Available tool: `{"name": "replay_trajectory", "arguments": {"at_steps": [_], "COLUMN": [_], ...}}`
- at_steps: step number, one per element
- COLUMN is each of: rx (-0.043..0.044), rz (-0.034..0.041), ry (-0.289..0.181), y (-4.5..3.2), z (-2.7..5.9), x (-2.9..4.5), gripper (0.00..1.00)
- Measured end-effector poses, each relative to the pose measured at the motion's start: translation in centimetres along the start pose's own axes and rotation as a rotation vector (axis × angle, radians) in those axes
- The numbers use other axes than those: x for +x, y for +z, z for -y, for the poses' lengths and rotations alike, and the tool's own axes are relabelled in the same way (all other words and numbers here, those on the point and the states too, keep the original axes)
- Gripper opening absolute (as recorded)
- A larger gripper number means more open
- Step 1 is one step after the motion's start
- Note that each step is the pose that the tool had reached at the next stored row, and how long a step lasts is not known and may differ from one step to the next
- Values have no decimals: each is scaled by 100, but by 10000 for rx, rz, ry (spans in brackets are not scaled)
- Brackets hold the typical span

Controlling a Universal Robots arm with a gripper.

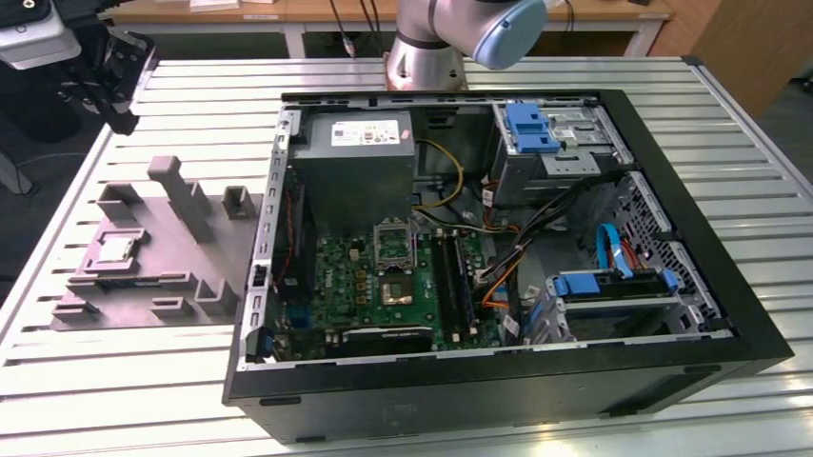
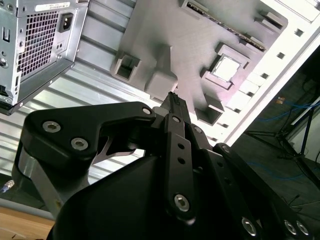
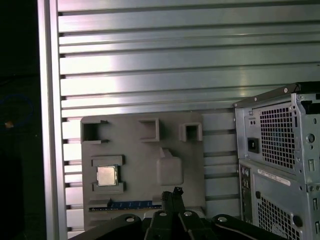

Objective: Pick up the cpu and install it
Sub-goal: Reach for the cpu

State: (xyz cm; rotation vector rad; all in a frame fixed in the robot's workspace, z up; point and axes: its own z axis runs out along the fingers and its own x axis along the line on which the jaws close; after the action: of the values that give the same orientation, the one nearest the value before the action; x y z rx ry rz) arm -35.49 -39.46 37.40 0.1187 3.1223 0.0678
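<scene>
The cpu (image 1: 117, 249) is a small silvery square lying flat in a recess of the grey tray (image 1: 152, 295), at the exterior view's left, beside the open computer case. It also shows in both wrist views, cpu (image 2: 226, 68) and cpu (image 3: 106, 175), resting on the tray (image 2: 165, 30) (image 3: 140, 145). My gripper (image 1: 124, 122) hangs well above the table, beyond the tray's far end and apart from the cpu. Its fingertips (image 2: 172, 97) (image 3: 174, 192) are pressed together with nothing between them. The metal-framed socket (image 1: 394, 244) sits on the green board inside the case.
The black computer case (image 1: 711, 286) lies open on the slatted metal table (image 1: 763, 114), with the power supply (image 1: 362, 143), drive cages and cables inside. Upright blocks (image 1: 190, 195) stand on the tray. The table's edge (image 3: 47, 125) runs close to the tray.
</scene>
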Motion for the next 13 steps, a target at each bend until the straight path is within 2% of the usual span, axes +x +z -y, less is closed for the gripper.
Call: {"name": "replay_trajectory", "arguments": {"at_steps": [13], "rx": [0], "rz": [0], "ry": [0], "y": [0], "z": [3], "x": [40], "gripper": [11]}}
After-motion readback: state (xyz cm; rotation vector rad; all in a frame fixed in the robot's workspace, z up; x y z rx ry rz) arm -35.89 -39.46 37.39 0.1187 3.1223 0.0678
